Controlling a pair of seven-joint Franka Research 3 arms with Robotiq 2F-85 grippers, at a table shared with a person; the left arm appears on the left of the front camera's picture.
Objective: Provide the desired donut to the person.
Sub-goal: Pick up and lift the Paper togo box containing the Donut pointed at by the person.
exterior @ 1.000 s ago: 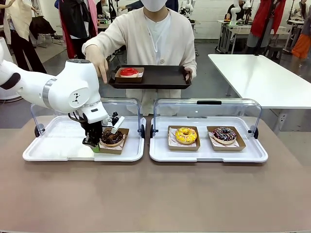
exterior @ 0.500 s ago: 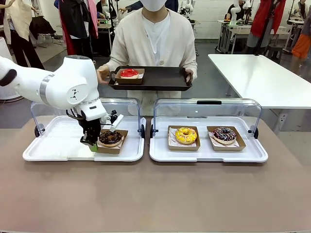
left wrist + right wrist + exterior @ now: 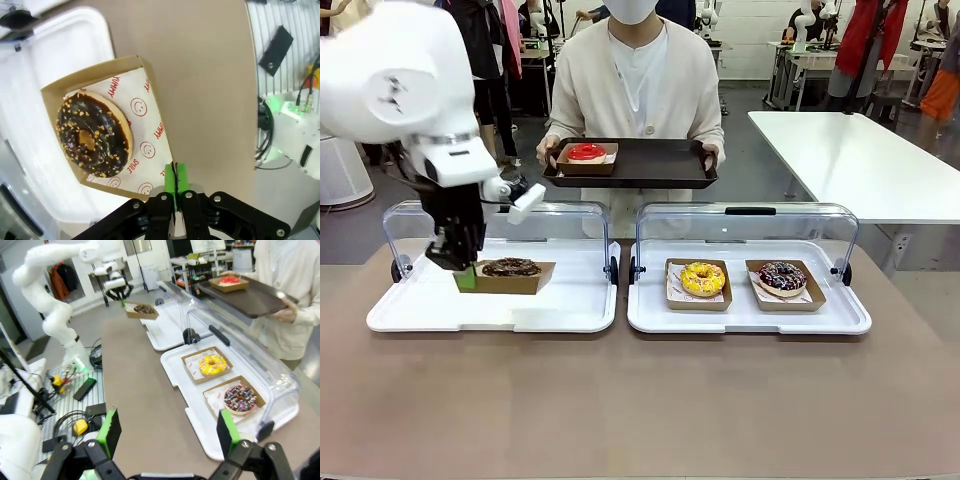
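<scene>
Worktop [image 3: 640,400], front view. Person [image 3: 640,80] at 12 o'clock holds a dark serving tray [image 3: 650,160] with a red donut [image 3: 585,151] at its 9 o'clock end.

Left display tray [image 3: 570,300] at 9 o'clock. Above it, the left gripper [image 3: 465,275] is pinched narrow on the 9 o'clock rim of a cardboard carton [image 3: 520,283]. The carton carries the chocolate donut [image 3: 511,267], clear of the tray.

Right gripper [image 3: 168,432] is spread wide, holding nothing.

Risk: one-edge pinch on thin card with the load cantilevered. The carton could sag or twist, and the donut could slide off the free end on the carry toward 12 o'clock.
</scene>
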